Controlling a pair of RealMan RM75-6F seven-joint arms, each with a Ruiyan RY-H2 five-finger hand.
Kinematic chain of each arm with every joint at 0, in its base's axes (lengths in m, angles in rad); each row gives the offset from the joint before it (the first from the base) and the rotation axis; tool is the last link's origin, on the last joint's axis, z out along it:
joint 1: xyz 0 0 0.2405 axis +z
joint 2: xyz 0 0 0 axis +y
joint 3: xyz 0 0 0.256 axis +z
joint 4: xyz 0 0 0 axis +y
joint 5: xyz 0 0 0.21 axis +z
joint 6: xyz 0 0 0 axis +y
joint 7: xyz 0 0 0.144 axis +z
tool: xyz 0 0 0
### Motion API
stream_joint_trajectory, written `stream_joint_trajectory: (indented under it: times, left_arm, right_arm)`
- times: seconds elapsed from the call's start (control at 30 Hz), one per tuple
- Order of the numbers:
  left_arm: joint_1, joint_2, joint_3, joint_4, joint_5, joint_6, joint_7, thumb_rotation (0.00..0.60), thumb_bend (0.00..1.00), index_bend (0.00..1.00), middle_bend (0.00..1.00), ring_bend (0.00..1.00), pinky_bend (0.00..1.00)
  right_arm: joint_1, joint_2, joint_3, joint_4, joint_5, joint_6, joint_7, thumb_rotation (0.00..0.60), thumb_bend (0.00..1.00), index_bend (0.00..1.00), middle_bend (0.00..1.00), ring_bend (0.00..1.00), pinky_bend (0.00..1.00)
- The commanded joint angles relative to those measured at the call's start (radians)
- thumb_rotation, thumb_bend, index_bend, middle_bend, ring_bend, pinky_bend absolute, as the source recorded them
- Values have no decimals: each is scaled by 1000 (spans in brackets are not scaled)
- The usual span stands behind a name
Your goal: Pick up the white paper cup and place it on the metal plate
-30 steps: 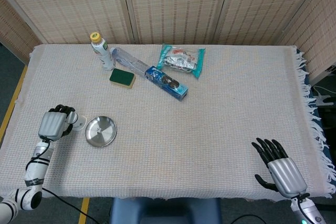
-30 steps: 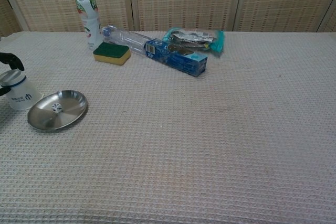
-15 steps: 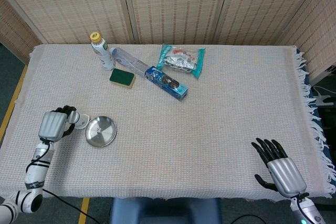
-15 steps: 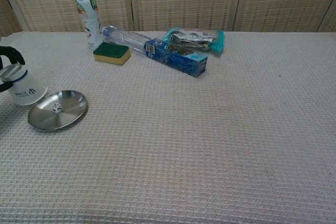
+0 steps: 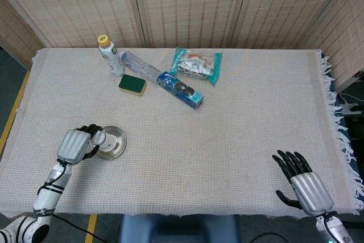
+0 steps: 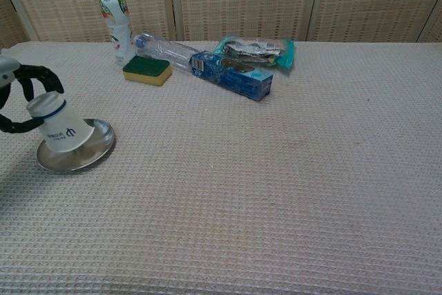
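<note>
The white paper cup (image 6: 59, 124) is upside down, its wide rim low over the round metal plate (image 6: 99, 150). My left hand (image 6: 21, 98) holds it near its narrow end, dark fingers wrapped around it. From the head view the left hand (image 5: 77, 144) covers only a small part of the cup (image 5: 101, 138), which sits over the plate (image 5: 116, 141) at the table's front left. Whether the rim touches the plate is unclear. My right hand (image 5: 301, 182) lies at the front right corner, fingers spread, holding nothing.
At the back left stand a drink bottle (image 5: 109, 55), a green-and-yellow sponge (image 5: 132, 84), a clear bottle lying down (image 5: 142, 65), a blue box (image 5: 180, 89) and a teal snack bag (image 5: 197, 65). A woven cloth (image 5: 239, 129) covers the table.
My left hand has carried the cup rightward from beside the plate to over it. The cup now hides the plate's middle. The right hand has not moved.
</note>
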Motion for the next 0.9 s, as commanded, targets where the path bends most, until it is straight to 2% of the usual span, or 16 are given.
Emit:
stream_joint_trajectory:
  times: [0.03,0.27,0.63,0.9]
  left_arm:
    - [-13,-13,2,6,-19,-30,19,600,362,419,475,413,624]
    - [-24,-48,5,47,-27,-39,63,600,362,420,496,422,621]
    - [-17,-96,-18,146,-46,23,176,600,378,441,572,462,628]
    - [-14,-56,8,57,-25,-3,121,600,380,445,598,477,625]
  right_arm:
    - [0,1,-1,0,-1,-1,1,535,189,0,0,0,0]
    - [1,3,1,-3,6,-8,0,535,190,0,0,0,0]
    - [1,3,-1,-5,4,-11,-4,535,189,0,0,0,0]
    - [-2,2,0,-5,-1,-4,-6,534,190,0,0,0,0]
